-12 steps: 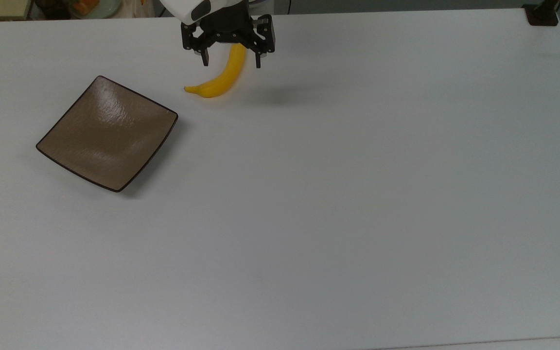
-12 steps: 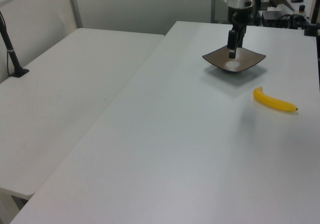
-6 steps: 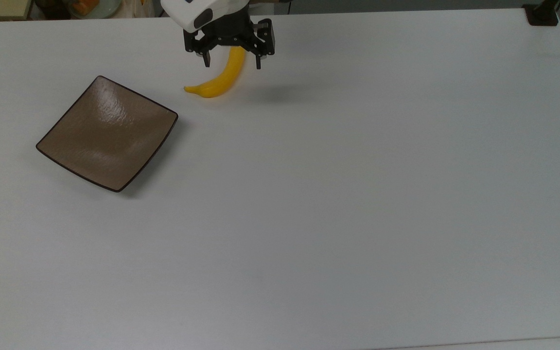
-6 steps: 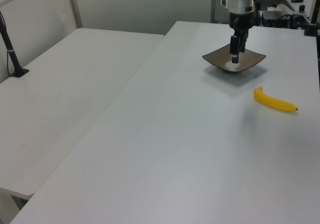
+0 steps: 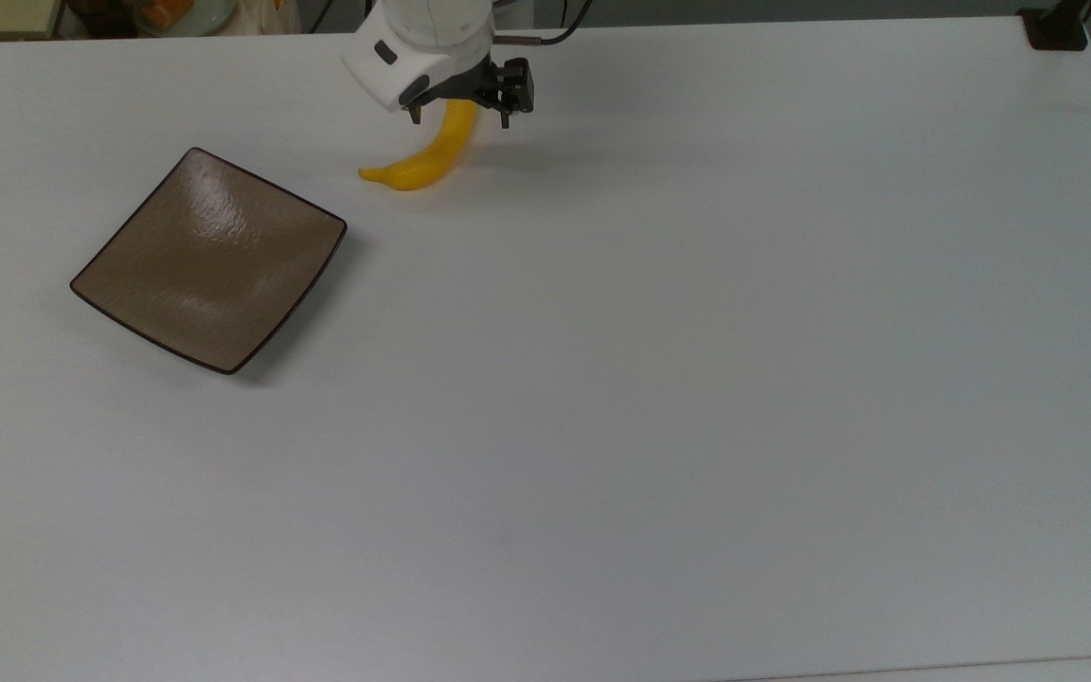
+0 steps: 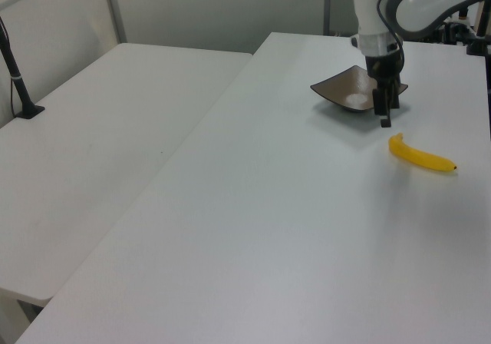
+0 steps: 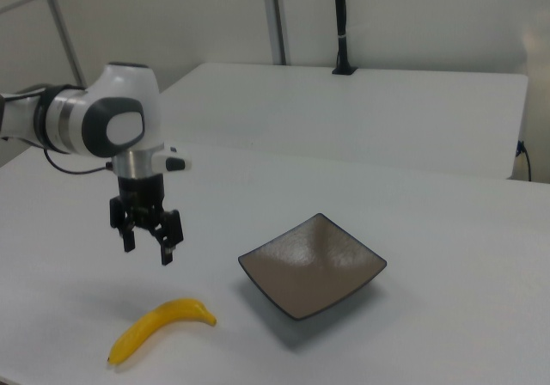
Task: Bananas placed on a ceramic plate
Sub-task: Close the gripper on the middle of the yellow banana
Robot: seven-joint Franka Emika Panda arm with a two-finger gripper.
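The gripper is held above the banana with its fingers spread wide — nothing is gripped. The banana lies on the white desk, apart from the square brown plate.

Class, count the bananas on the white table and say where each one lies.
1. The banana lies flat on the table, apart from the brown plate and below the open end effector. None seem hidden.

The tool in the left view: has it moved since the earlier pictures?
Yes. The tool has shifted toward the left view's right and lower, from over the brown plate toward the banana.
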